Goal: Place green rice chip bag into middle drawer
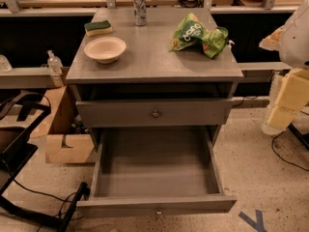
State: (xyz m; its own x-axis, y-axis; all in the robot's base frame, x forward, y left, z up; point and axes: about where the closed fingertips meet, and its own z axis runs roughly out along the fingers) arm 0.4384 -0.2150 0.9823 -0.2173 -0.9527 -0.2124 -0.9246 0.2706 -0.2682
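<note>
The green rice chip bag [199, 35] lies crumpled on the grey cabinet top [149, 57], at its back right. The middle drawer [155, 205] is pulled wide open below, and its grey inside is bare. Its small knob shows on the front panel. My gripper [276, 123] is at the right edge of the view, to the right of the cabinet and above the level of its top. It hangs on pale yellow and white arm parts, apart from the bag and holding nothing that I can see.
A white bowl [105, 48], a green-and-yellow sponge [98, 28] and a drink can [140, 8] stand on the cabinet top. The knobbed drawer above [154, 112] is shut. A cardboard box [67, 146] and a black frame with cables [21, 144] are on the left.
</note>
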